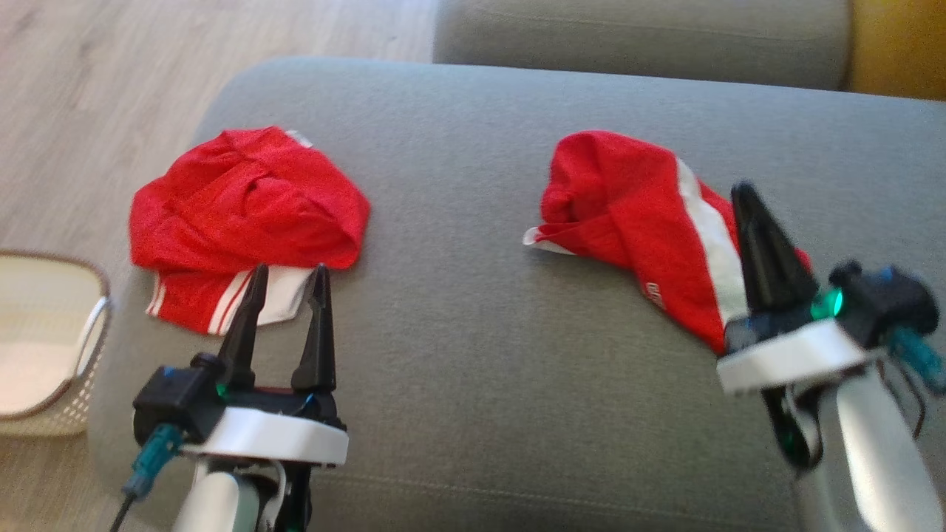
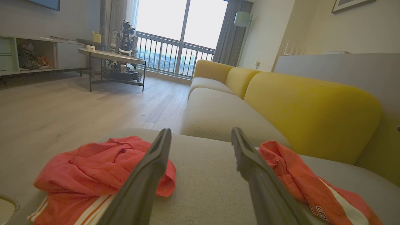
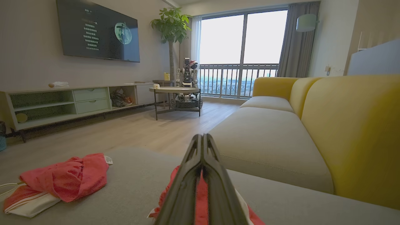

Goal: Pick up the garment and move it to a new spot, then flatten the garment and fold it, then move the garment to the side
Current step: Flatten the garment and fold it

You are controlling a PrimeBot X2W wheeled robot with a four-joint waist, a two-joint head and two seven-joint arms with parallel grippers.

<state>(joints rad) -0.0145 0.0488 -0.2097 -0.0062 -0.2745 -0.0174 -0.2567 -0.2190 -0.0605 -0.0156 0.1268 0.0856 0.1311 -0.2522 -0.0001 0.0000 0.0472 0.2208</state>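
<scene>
Grey sofa cushion (image 1: pixel 458 332), seen from the head camera, with wood floor (image 1: pixel 96 96) beyond its left edge. You have two red pieces of clothing lying on it, well apart.

The garment (image 1: pixel 635 199) lies crumpled on the right half of the cushion, nearer the middle than the right edge. It is bright red, with a broad white stripe running down its length, small white lettering near its lower hem and a white corner poking out on its left side.

Your right gripper (image 1: pixel 743 191) sits over the garment's right part with its fingers pressed tight together. Red cloth shows in the slit between them in the right wrist view, but you cannot tell whether any fabric is pinched.

The second garment (image 1: pixel 244 199) is a red bundle at the cushion's left edge, with a white band carrying red stripes along its near side. Your left gripper (image 1: pixel 290 272) stands at that near side, fingers spread wide and holding nothing. A pale basket (image 1: pixel 102 292) stands on the floor just beside the left edge.
</scene>
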